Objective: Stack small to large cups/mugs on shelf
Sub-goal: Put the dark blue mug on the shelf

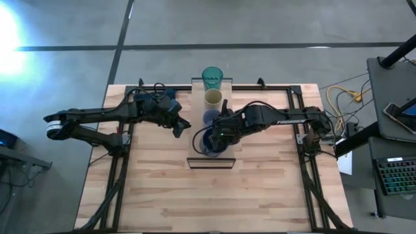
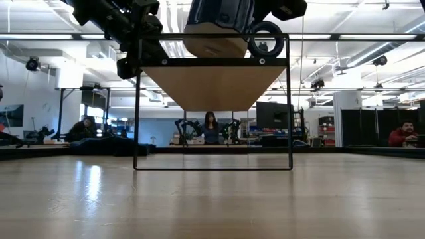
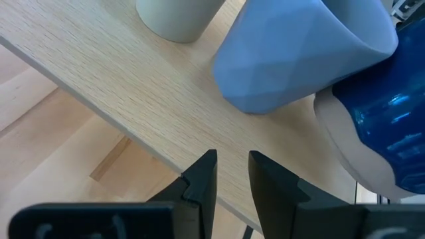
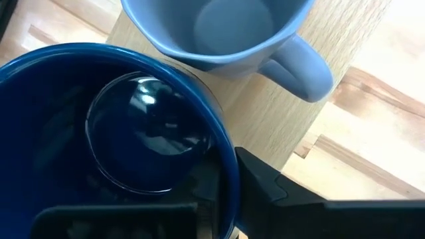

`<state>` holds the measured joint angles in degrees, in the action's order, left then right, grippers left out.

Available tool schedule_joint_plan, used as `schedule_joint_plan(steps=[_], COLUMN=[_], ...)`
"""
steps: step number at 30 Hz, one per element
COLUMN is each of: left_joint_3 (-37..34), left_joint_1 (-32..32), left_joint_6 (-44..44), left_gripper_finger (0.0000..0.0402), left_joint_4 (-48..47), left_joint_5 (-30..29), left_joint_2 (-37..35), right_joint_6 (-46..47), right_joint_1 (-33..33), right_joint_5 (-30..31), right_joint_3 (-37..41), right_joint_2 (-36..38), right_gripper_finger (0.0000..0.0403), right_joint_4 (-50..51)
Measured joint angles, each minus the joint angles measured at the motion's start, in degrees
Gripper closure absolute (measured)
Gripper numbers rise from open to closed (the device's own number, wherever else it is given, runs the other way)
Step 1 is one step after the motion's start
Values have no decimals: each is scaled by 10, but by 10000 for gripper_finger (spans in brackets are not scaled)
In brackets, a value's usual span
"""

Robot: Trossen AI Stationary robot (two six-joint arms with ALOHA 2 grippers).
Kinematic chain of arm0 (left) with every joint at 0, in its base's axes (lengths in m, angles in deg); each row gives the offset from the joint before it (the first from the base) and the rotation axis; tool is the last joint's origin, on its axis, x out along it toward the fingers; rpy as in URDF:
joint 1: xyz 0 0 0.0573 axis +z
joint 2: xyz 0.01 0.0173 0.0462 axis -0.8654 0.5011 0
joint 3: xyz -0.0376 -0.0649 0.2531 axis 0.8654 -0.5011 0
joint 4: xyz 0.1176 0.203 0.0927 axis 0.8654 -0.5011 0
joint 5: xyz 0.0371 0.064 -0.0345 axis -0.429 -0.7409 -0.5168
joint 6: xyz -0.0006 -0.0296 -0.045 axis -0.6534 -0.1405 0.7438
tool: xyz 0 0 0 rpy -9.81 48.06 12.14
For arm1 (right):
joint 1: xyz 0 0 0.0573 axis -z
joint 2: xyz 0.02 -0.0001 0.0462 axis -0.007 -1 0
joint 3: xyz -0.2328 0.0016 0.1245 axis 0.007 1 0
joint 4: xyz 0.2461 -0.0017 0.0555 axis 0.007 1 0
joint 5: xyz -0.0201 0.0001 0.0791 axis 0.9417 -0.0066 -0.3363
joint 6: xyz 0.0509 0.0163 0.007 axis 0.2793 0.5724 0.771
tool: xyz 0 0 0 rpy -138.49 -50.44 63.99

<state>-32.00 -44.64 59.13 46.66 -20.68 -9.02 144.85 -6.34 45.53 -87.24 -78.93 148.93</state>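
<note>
Shelf (image 1: 211,161): long light-wood board on a thin dark frame, standing on the slatted surface (image 1: 162,188) between both arms.
Cup row: teal tumbler (image 1: 212,77) at the far end, cream cup (image 1: 213,98), pale blue-grey mug (image 1: 210,117), navy mug (image 1: 209,142) nearest.
Right claw (image 1: 218,138): clenched on the navy mug's rim, one finger inside, one outside.
Left claw (image 1: 180,127): just beside the shelf's edge, fingers slightly parted, grasping nothing.

Grey concrete floor (image 1: 260,19), bright ceiling lights (image 2: 40,20) (seated people (image 2: 83,129) behind).
</note>
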Motion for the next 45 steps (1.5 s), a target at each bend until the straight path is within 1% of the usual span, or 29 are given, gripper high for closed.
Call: schedule_joint_plan(steps=[6, 13, 17, 26, 38, 45], left_joint_3=[0, 0, 0, 0, 0, 0], left_joint_1=[0, 0, 0, 0, 0, 0], left_joint_6=[0, 0, 0, 0, 0, 0], left_gripper_finger=[329, 329, 329, 329, 329, 329], left_joint_4=[0, 0, 0, 0, 0, 0], left_joint_5=[0, 0, 0, 0, 0, 0], left_joint_2=[0, 0, 0, 0, 0, 0], right_joint_6=[0, 0, 0, -5, 7, 9], right_joint_1=[0, 0, 0, 1, 5, 5], right_joint_5=[-2, 0, 1, 16, 22, 16], right_joint_3=[0, 0, 0, 1, 1, 1], right_joint_2=[0, 0, 0, 0, 0, 0], right_gripper_finger=[350, 347, 352, 379, 379, 378], right_joint_4=[-1, 0, 0, 1, -2, -2])
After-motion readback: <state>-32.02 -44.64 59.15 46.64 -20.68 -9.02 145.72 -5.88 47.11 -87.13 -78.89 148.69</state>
